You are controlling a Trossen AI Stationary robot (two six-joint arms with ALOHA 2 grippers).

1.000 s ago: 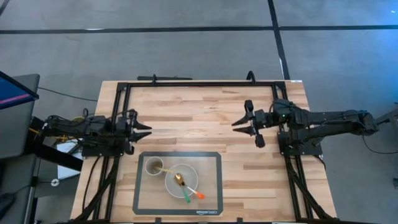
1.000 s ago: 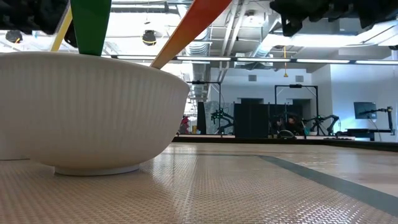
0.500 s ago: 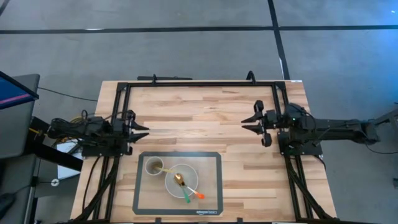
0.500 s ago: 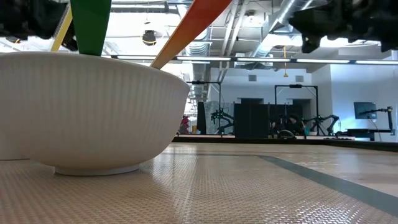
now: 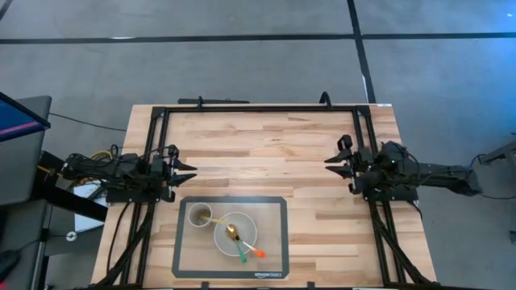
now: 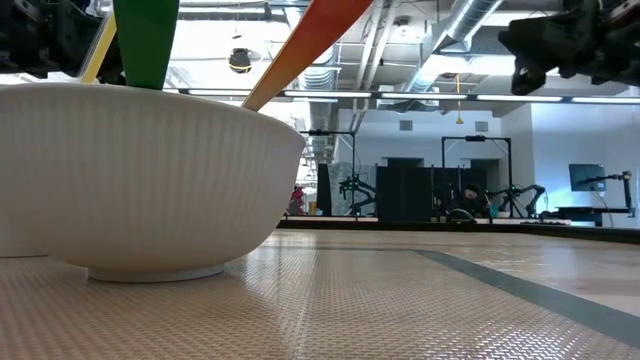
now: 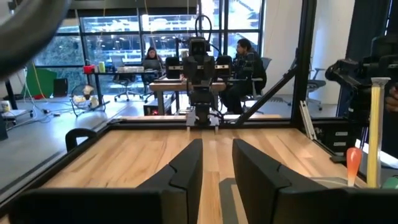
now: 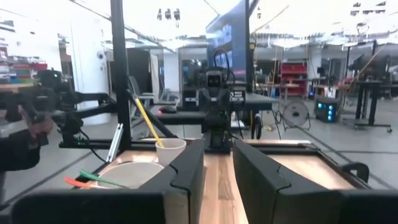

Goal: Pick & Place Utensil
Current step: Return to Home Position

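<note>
1. Left gripper [image 5: 182, 170]: fingers apart, empty, at table edge. Right gripper [image 5: 337, 163]: likewise, opposite edge.
2. Just beside left gripper, on mat [image 5: 274, 242]: white cup [image 5: 199, 215] holding yellow straw [image 8: 148, 121].
3. Just beyond the cup: white bowl [image 5: 250, 224] holding green spoon [image 5: 243, 257].
4. Judged: homing step. Next, fold both arms to rest.

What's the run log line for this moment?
left gripper: open, left table edge | right gripper: open, right table edge | white bowl: holds green spoon | white cup: holds yellow straw | both on mat

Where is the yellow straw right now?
The yellow straw leans in the white cup, which stands at the left end of the mat in the high view, just left of the white bowl.
</note>
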